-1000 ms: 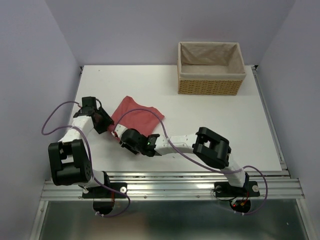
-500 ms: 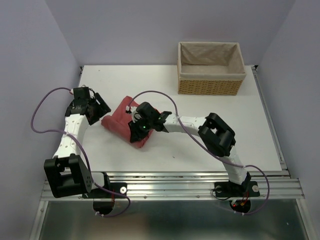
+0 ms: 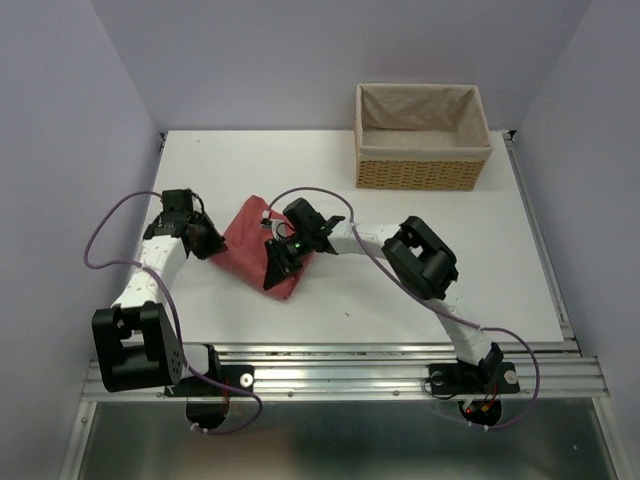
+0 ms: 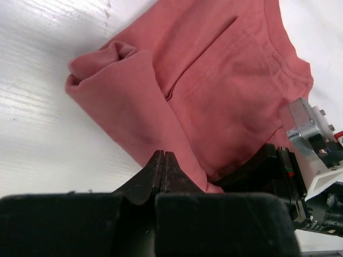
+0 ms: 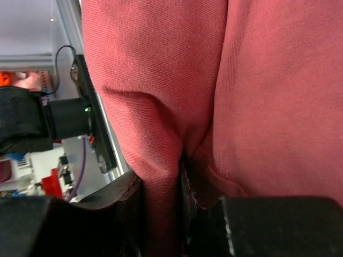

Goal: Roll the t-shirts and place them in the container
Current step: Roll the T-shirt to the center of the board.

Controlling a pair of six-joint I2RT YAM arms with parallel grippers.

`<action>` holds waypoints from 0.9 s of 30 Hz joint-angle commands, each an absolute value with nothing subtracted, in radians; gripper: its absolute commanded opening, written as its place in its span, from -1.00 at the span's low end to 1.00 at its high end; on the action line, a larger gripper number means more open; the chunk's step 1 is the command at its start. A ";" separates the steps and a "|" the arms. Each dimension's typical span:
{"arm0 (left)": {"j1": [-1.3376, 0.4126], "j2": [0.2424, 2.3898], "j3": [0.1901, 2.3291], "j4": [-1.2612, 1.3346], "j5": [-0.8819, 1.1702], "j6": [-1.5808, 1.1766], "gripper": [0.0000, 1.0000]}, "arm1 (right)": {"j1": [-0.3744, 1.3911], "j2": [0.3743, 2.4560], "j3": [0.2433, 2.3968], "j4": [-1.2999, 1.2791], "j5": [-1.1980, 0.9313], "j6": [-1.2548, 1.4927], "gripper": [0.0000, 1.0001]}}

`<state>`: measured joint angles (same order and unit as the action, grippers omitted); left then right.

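t-shirt [image 3: 245, 250]: bunched on the table [image 3: 420, 260], lying between my two sets of jaws.
right gripper [image 5: 162, 193]: my jaws pinch a fold of it.
left gripper [image 4: 163, 158]: my jaws closed tip to tip, empty; cloth just beyond them.

Lab enclosure: bare lilac walls [image 3: 300, 60], white table [image 3: 300, 160], aluminium rail [image 3: 340, 370]

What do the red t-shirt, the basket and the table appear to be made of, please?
The t-shirt looks like soft matte knit, likely cotton: fine ribs, stitched seams, limp folds. The basket is a tan wicker-like weave with a beige cloth liner. The table is hard and white with faint streaks and slight sheen; painted wood or laminate, unclear.
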<state>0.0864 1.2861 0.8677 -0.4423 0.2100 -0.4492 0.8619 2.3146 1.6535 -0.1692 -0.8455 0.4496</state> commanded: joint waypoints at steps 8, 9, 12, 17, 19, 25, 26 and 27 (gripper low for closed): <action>0.075 1.433 0.857 -0.301 0.250 -0.474 -1.00 | 0.842 2.330 1.657 -0.117 -0.934 0.529 -0.99; 0.072 1.456 0.859 -0.289 0.249 -0.483 -1.00 | 0.833 2.329 1.651 -0.114 -0.930 0.532 -0.99; 0.061 1.477 0.851 -0.256 0.233 -0.498 -1.00 | 0.833 2.322 1.643 -0.114 -0.914 0.540 -0.98; 0.058 1.542 0.857 -0.265 0.201 -0.497 -1.00 | 0.824 2.246 1.559 -0.118 -0.766 0.535 -0.05; 0.057 1.555 0.857 -0.255 0.204 -0.500 -1.00 | 0.824 2.204 1.531 -0.114 -0.712 0.538 0.22; 0.045 1.589 0.879 -0.252 0.199 -0.506 -1.00 | 0.824 2.036 1.414 -0.146 -0.519 0.522 0.67; 0.041 1.591 0.876 -0.253 0.195 -0.506 -1.00 | 0.833 2.010 1.398 -0.162 -0.497 0.517 0.68; 0.041 1.589 0.876 -0.253 0.193 -0.506 -1.00 | 0.833 1.985 1.381 -0.167 -0.477 0.509 0.71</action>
